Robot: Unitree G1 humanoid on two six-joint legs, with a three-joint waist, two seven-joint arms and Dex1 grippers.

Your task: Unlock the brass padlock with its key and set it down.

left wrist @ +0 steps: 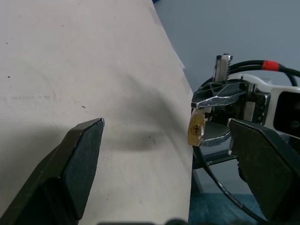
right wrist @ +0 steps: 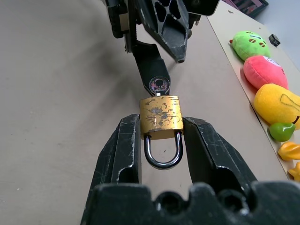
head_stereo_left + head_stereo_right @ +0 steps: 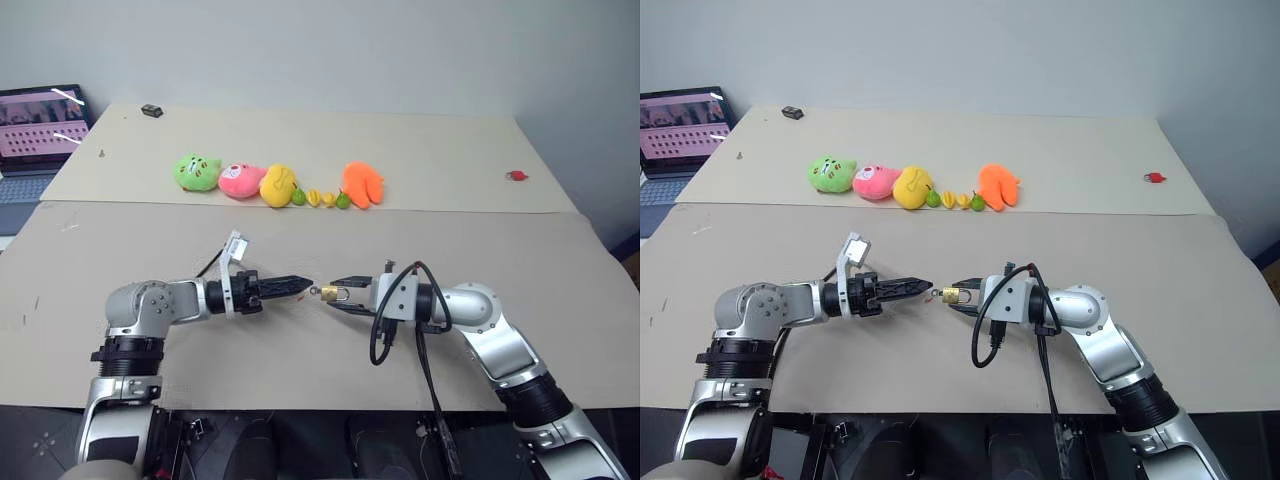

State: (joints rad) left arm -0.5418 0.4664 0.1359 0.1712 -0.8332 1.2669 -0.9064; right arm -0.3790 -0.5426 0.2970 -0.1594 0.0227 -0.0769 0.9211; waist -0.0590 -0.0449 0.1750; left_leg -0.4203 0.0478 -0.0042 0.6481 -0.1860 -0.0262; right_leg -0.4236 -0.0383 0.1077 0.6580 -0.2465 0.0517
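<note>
My right gripper is shut on the brass padlock, clamping its scuffed gold body from both sides above the table, with the silvery shackle pointing back toward the wrist. The key shows as a small dark round head at the padlock's far end, and it seems to sit in the keyhole. My left gripper faces the padlock from the left, open, fingers wide apart and empty. One of its fingers reaches right up to the key head; I cannot tell if they touch.
A row of plush toys lies across the far table. A small red object sits far right, a small dark one far left, and a laptop beyond the left edge. Black cables loop under my right wrist.
</note>
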